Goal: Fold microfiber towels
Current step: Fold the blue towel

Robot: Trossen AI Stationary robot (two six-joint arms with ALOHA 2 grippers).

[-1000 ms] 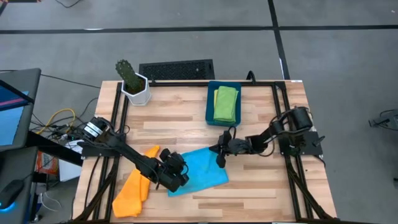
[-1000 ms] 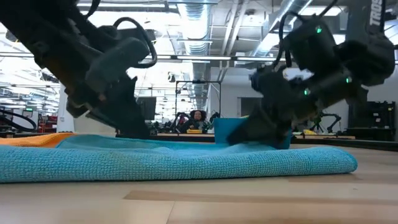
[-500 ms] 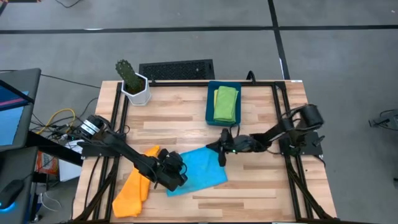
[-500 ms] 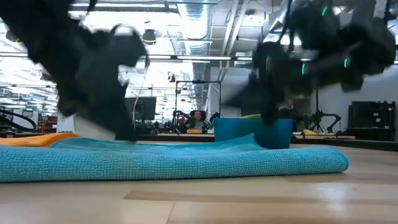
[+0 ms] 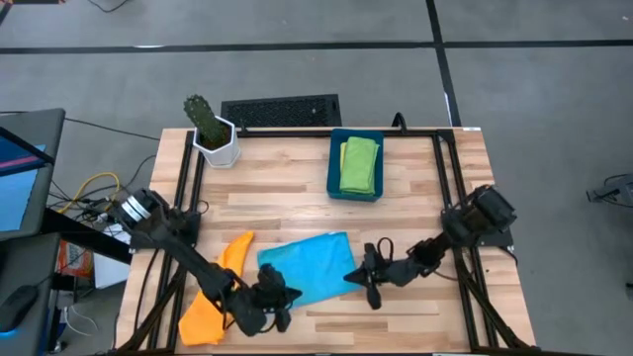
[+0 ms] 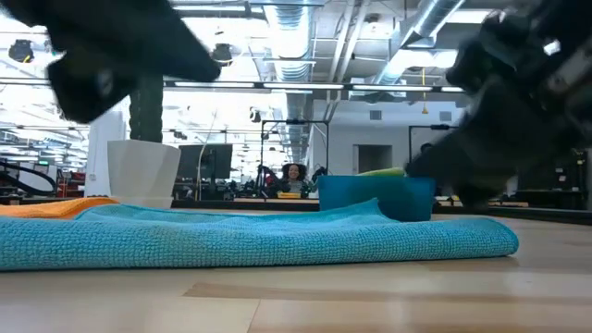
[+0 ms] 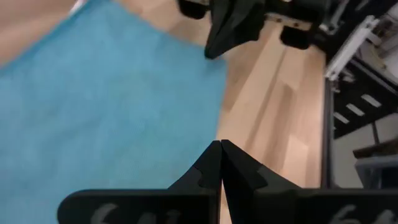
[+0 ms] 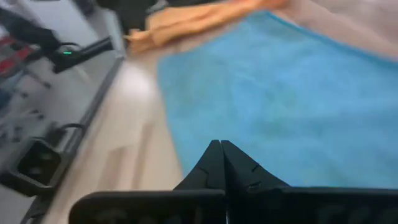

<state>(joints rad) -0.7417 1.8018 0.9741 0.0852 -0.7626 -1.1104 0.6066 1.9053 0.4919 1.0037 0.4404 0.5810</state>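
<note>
Lying folded over on the middle of the wooden table (image 5: 267, 198), near the front edge, the light blue towel (image 5: 309, 267) looking like the piece in hand, doubled once and probably wanting another fold before being finished; sprawling crumpled just beside it toward the left arm's side, close to its corner, the orange towel (image 5: 216, 292) not yet being folded at all; sitting at the far side of the table, the dark blue bin (image 5: 356, 164) already holding the green towel (image 5: 359, 164), folded and put away, so judging roughly one cloth done, one under way, one waiting; hovering at the near edge of the blue cloth, the left gripper (image 5: 274, 302) with fingers pressed together on nothing; hanging just off the cloth's other near corner, the right gripper (image 5: 373, 277) likewise pinched together and empty
</note>
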